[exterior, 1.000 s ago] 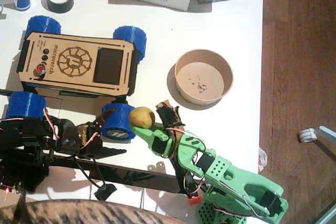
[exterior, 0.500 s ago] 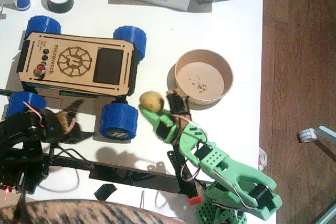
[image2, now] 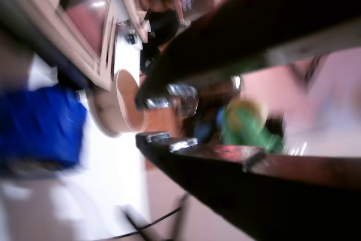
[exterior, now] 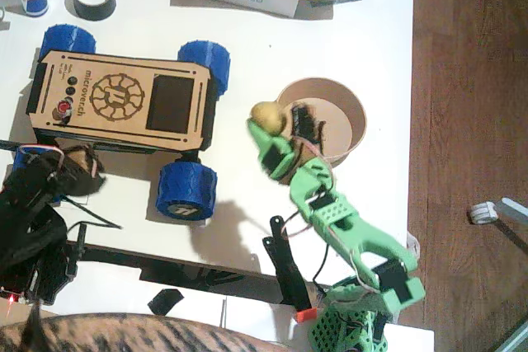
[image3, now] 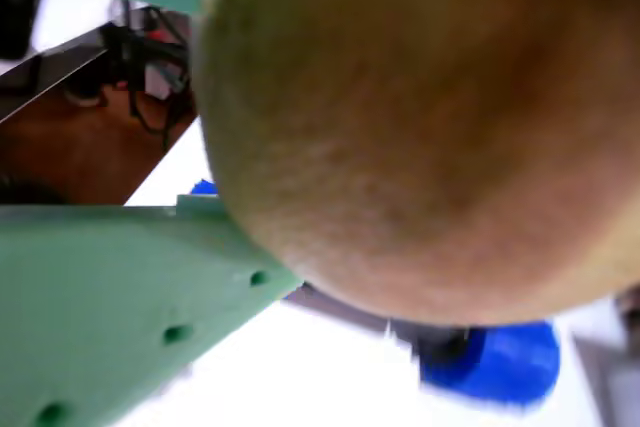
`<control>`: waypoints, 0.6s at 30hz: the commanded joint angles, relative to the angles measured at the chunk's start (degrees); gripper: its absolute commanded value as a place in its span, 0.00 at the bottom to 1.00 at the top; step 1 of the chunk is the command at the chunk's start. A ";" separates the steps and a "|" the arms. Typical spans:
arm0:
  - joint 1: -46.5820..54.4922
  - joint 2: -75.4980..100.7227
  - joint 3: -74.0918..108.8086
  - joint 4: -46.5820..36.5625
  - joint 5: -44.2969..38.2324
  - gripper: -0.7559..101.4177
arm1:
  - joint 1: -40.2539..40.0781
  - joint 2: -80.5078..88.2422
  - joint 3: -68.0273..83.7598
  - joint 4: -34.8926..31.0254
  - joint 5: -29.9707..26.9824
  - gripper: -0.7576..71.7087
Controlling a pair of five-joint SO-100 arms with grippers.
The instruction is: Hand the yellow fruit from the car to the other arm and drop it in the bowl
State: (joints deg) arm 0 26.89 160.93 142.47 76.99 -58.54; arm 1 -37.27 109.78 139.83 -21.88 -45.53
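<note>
A small round fruit (exterior: 268, 115), dull yellow-tan and lemon-like, sits pinched in the green right arm's claw (exterior: 275, 125), held above the white surface (exterior: 371, 30) just beside the left rim of the tan bowl (exterior: 351, 113), not yet over it. In a wrist view the fruit (image3: 430, 137) fills the frame, its skin matte and faintly mottled, pressed against a green finger (image3: 110, 297). The plywood car (exterior: 120, 100) with blue wheels stands to the left. The black left arm's claw (exterior: 70, 172) is moving back to the left over the car's lower-left wheel, and a blurred wrist view shows its jaws parted and empty.
</note>
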 commanded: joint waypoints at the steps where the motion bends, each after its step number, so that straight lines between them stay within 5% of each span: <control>1: -6.94 -3.78 -0.70 0.26 6.42 0.01 | 2.55 -0.35 -4.57 0.35 0.70 0.01; 11: -26.02 8.35 -0.70 10.02 14.15 0.01 | 7.47 -3.69 -7.21 3.08 0.97 0.01; 18: -28.13 7.56 -0.62 11.43 19.16 0.01 | 10.55 -3.87 -12.83 14.94 8.00 0.01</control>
State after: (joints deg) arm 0 -0.62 168.75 142.47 88.07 -40.52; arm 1 -28.12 105.29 132.28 -10.02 -39.99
